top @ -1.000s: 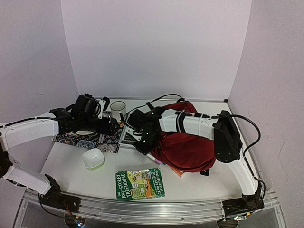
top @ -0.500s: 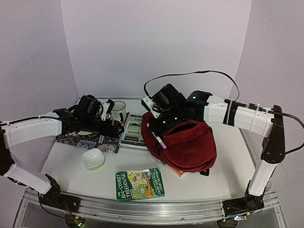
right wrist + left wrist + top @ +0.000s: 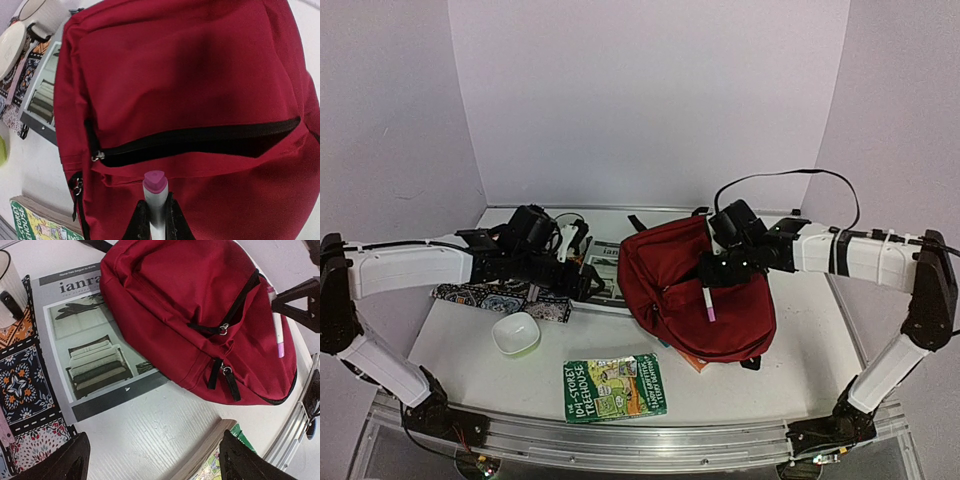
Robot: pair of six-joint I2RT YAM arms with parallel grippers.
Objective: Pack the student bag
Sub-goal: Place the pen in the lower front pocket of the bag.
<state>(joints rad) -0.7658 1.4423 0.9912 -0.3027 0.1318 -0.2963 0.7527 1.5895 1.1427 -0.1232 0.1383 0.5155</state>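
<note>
The student bag [image 3: 720,320] is a dark red backpack lying on the table right of centre, and it fills the right wrist view [image 3: 190,75]. Its black front-pocket zipper [image 3: 200,137] gapes open. My right gripper [image 3: 155,222] hovers over the bag [image 3: 190,305], shut on a white marker with a pink cap [image 3: 154,187]. In the top view the marker [image 3: 708,304] points down at the bag's front. My left gripper [image 3: 585,275] stands open just left of the bag. Its fingers [image 3: 55,462] are spread wide over bare table, with nothing between them.
A grey magazine [image 3: 85,345] lies against the bag's left side. A patterned cloth [image 3: 495,296] and a mug [image 3: 6,290] sit further left. A white bowl [image 3: 516,333] and a green Treehouse book [image 3: 613,387] lie near the front. An orange book edge [image 3: 692,360] pokes from under the bag.
My right arm swung from the bag's left edge to above its front pocket, carrying the marker. The bag stayed in place. My left arm reached rightward toward the bag.
</note>
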